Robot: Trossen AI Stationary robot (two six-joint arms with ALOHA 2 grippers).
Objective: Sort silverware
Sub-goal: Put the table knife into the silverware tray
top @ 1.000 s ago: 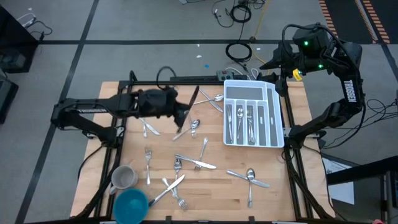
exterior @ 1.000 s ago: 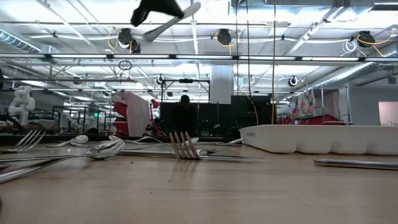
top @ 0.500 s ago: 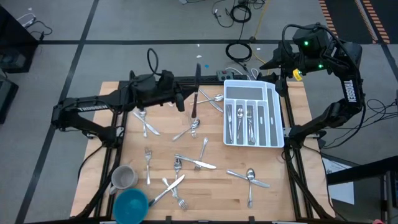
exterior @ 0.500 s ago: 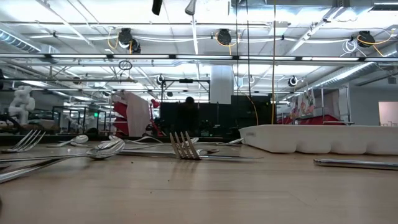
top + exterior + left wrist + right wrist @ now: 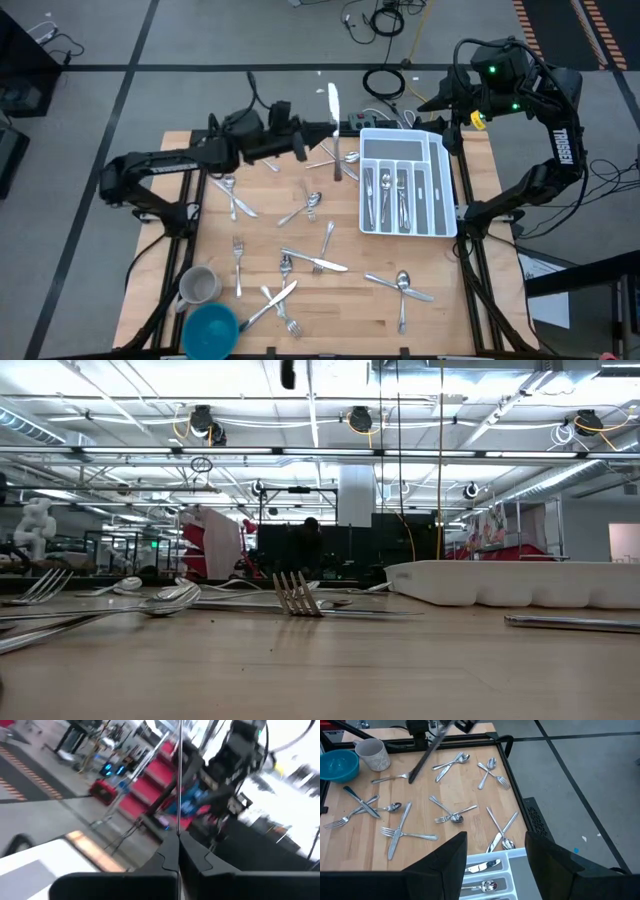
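Carrying step in hand, as judged from the high view. Left gripper (image 5: 303, 150) clenched on one knife (image 5: 334, 105), held well above the table (image 5: 180, 240), at upper centre of the frame, just left of the white organiser tray (image 5: 440, 190). Knife seen edge-on in the left wrist view as a thin line rising from between the pressed fingers (image 5: 167, 855). Right gripper (image 5: 495, 852) waiting with fingers apart, grasping nothing, high at upper right of the high view, looking down on the table.

Rest of the silverware (image 5: 300, 262) lying scattered over the table in the centre and lower part of the frame; several pieces already lying in the tray slots.

Next move, probably: to bring the knife over the tray, to turn it along a slot, to lower it, only then to release. Which slot takes knives cannot be told from here.
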